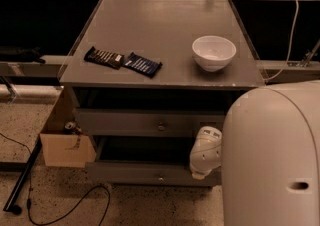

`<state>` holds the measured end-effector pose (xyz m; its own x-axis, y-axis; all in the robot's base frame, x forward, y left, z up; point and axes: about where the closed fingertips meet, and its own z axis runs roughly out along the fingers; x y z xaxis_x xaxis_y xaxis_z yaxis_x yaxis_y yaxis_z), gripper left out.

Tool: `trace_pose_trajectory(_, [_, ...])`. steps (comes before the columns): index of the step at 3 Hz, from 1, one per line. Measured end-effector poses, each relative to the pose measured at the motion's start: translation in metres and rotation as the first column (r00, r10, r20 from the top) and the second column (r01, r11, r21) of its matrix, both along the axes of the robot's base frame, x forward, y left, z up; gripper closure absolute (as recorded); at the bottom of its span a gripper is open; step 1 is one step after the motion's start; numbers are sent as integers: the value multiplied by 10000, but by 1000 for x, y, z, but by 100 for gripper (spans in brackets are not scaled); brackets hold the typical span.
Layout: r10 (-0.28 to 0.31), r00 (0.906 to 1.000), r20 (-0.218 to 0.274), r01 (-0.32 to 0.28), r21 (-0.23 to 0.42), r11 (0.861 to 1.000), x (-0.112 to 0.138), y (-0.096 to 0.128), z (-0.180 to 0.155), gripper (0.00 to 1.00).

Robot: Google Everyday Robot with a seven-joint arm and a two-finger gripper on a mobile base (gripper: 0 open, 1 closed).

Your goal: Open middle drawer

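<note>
The top drawer [150, 122] is a wide grey front with a small round knob [161, 127], under the cabinet top. A dark gap lies above it. Below it, another grey drawer front [145, 173] with its own knob [160, 176] stands slightly forward, with a dark opening above it. My gripper [204, 162] is at the end of a white wrist piece, low in front of the right ends of the two drawer fronts, to the right of both knobs. My large white arm housing [272, 160] hides the cabinet's right side.
On the cabinet top [160, 30] lie two dark snack bars [122, 61] and a white bowl [213, 52]. A cardboard box [62, 145] holding a can stands on the floor at the left. A black cable [65, 210] runs over the speckled floor.
</note>
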<state>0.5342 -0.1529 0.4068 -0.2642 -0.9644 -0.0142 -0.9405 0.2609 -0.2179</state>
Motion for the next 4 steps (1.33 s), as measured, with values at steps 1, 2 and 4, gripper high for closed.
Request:
trace_pose_trajectory(1, [0, 10000, -1, 0, 0, 10000, 0, 0, 0, 83])
trace_pose_trajectory(2, [0, 10000, -1, 0, 0, 10000, 0, 0, 0, 52])
trace_pose_trajectory(4, [0, 10000, -1, 0, 0, 10000, 0, 0, 0, 5])
